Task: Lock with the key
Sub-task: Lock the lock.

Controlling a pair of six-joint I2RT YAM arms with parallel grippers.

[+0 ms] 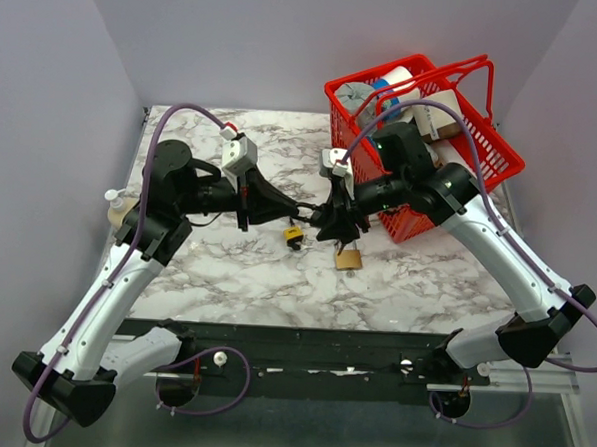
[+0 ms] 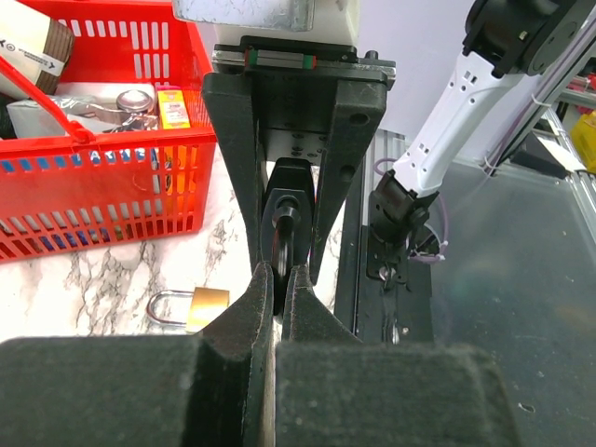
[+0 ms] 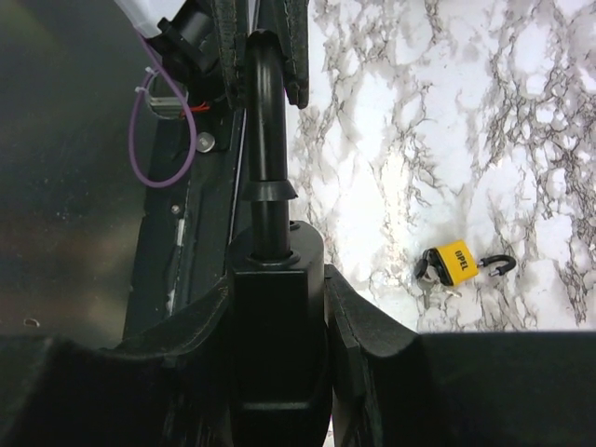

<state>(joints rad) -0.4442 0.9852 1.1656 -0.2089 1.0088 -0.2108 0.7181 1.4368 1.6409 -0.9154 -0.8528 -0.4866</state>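
My right gripper (image 3: 277, 279) is shut on the body of a black padlock (image 3: 277, 335), held above the table's middle (image 1: 334, 220). The padlock's black shackle (image 3: 264, 121) points at my left gripper (image 2: 277, 272). That gripper is shut, with its tips at the shackle's bend. I cannot tell whether anything thin is pinched between them. No key shows in either gripper. A yellow padlock (image 3: 456, 264) with small keys (image 3: 430, 276) at its end lies on the marble below the grippers (image 1: 293, 235).
A brass padlock (image 1: 349, 256) lies on the marble near the arms, also seen from the left wrist (image 2: 207, 307). A red basket (image 1: 419, 225) of odds and ends stands at the back right. A small bottle (image 1: 117, 209) sits at the table's left edge.
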